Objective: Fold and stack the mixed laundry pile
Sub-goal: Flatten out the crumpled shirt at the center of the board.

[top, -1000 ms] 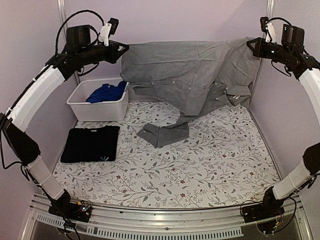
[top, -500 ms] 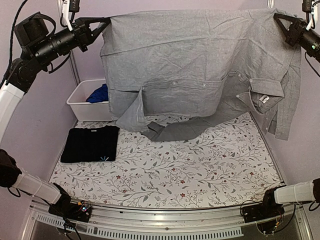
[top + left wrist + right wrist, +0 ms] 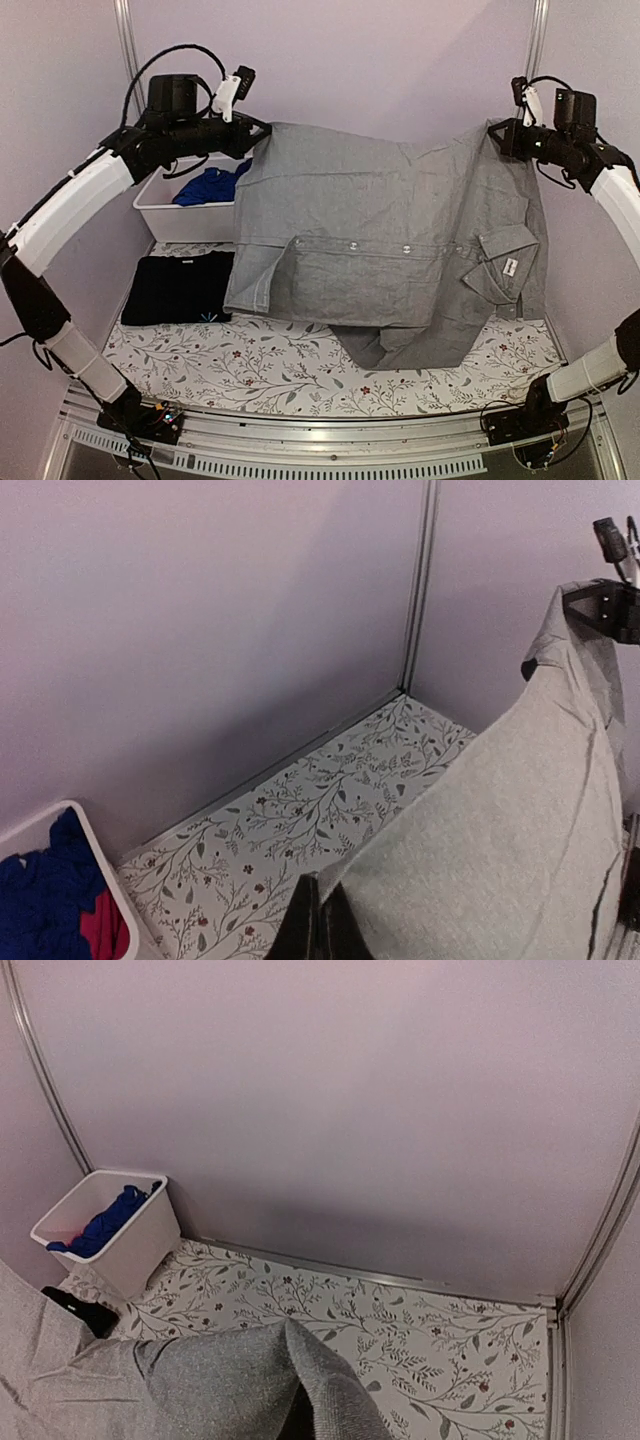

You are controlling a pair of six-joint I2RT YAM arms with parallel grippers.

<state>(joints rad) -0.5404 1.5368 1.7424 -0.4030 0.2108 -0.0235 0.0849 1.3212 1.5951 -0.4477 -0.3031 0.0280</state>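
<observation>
The grey collared button shirt [image 3: 380, 250] hangs spread in the air between my two grippers, its lower hem reaching the near part of the table. My left gripper [image 3: 262, 131] is shut on its upper left corner; the left wrist view shows the fingers [image 3: 318, 925] pinching the cloth edge [image 3: 500, 820]. My right gripper [image 3: 497, 134] is shut on the upper right corner, and the cloth [image 3: 220, 1380] covers its fingers in the right wrist view. A folded black T-shirt [image 3: 180, 288] with a small light mark lies at the left. A bright blue garment [image 3: 212, 186] lies in the bin.
A white plastic bin [image 3: 185, 215] stands at the back left, also in the right wrist view [image 3: 105, 1235]. The flowered table cover [image 3: 290, 370] shows below the shirt. Purple walls and metal corner posts [image 3: 125, 40] close in the back and sides.
The shirt was swung up high and wide, and has since come down and toward the near edge. It now hangs lower and covers most of the table. Both grippers have kept their hold.
</observation>
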